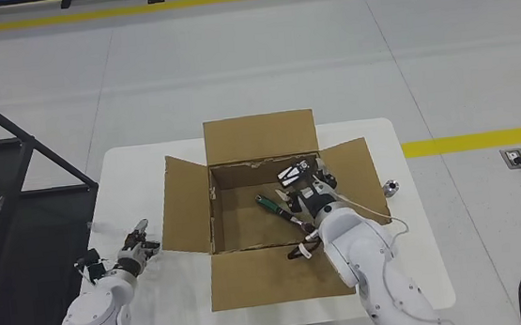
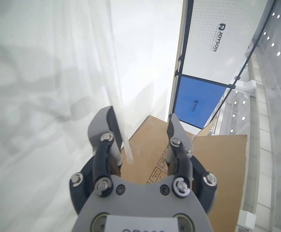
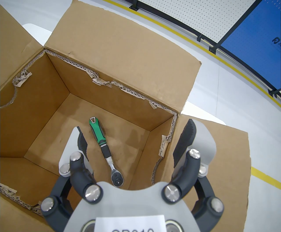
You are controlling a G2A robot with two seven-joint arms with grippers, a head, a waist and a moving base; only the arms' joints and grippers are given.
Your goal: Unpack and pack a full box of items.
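White table (image 1: 139, 174), right claw (image 3: 135, 129) gaping above box (image 3: 123, 55)

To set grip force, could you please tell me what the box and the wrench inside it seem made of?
The box looks like matte brown corrugated cardboard: fluting shows along its torn edges. The wrench has a shiny head and shaft, likely polished steel, and a green-and-black grip, probably rubber or plastic.

Box (image 3: 114, 105) top open, flaps (image 3: 123, 44) splayed outward; ratchet (image 3: 103, 145) on floor.
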